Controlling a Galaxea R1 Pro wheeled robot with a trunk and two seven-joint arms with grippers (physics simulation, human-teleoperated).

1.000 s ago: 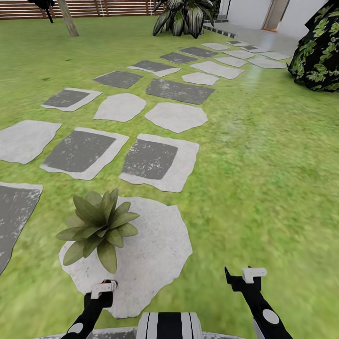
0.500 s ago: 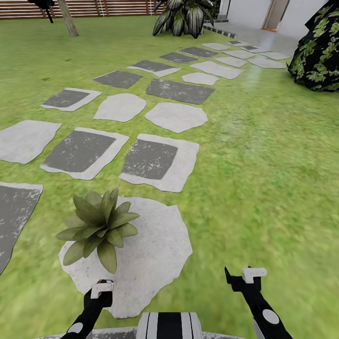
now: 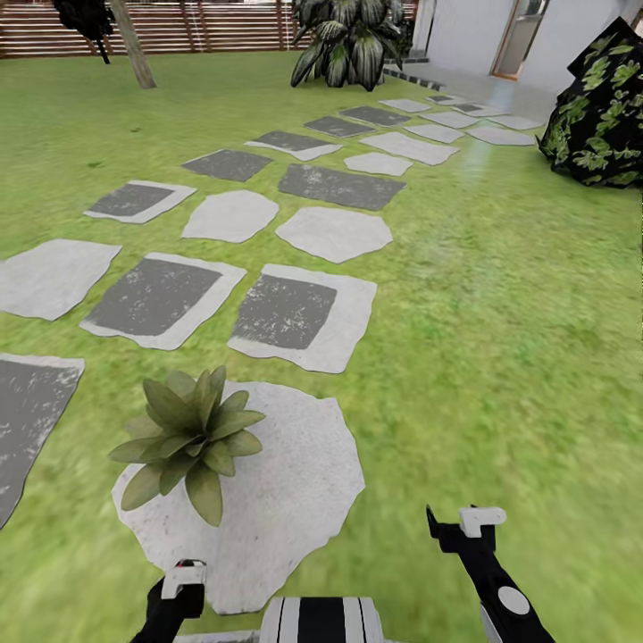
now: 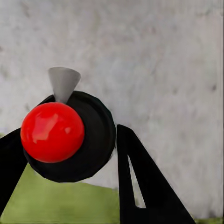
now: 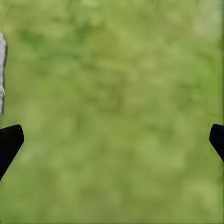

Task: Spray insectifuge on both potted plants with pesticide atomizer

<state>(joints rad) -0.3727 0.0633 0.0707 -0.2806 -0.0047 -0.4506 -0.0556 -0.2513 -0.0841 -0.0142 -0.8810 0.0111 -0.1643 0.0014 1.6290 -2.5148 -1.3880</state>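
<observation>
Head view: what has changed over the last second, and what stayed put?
The camera tipped up slightly, showing more of the fence, so the ground's shift is not real motion. The left hand, shut on the pesticide atomizer, sank lower in the picture, drawing back from the potted plant. The right hand stayed open over the grass, and the plant kept its place on the pale stone.

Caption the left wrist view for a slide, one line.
Left gripper shut on the dark pesticide atomizer, its red spray head facing the camera, above a pale speckled stepping stone.
</observation>
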